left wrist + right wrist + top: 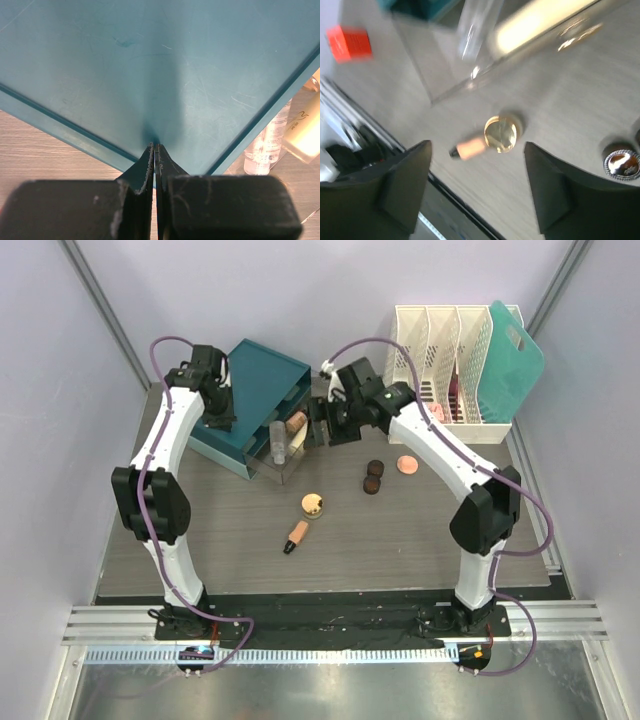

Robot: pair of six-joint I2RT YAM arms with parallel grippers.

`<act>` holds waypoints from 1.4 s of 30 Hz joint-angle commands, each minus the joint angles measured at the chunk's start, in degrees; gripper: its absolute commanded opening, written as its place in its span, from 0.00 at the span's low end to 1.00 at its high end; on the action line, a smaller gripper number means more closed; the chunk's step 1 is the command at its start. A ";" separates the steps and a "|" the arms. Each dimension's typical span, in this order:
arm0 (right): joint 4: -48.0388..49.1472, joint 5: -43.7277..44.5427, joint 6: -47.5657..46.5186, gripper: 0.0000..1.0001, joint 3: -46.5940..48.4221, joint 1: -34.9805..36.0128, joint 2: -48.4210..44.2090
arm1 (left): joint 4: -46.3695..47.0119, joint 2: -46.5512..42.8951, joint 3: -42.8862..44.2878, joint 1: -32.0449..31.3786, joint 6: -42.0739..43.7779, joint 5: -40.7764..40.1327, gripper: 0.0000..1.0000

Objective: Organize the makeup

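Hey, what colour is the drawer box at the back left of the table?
The drawer box is teal, seen best in the left wrist view.

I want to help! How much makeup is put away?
Done: a clear bottle and a beige bottle sit in the pulled-out drawer. In hand: nothing; the right fingers are open beside it, the left fingers shut against the teal box. Left on the table: two brown jars, a pink compact, a round pot, a small tube.
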 commanded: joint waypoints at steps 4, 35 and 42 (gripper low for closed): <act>-3.16 2.14 -16.16 0.87 -12.99 9.87 -6.57 | -1.13 -1.56 -1.52 -0.07 0.89 1.65 0.01; 22.07 -14.83 -62.04 0.90 -31.55 19.02 -4.30 | 0.36 -2.88 -6.18 -0.07 1.85 0.15 0.01; 19.95 -12.55 -65.65 0.89 -30.94 19.46 -0.78 | 0.36 -2.70 -6.35 -0.07 1.94 -0.02 0.00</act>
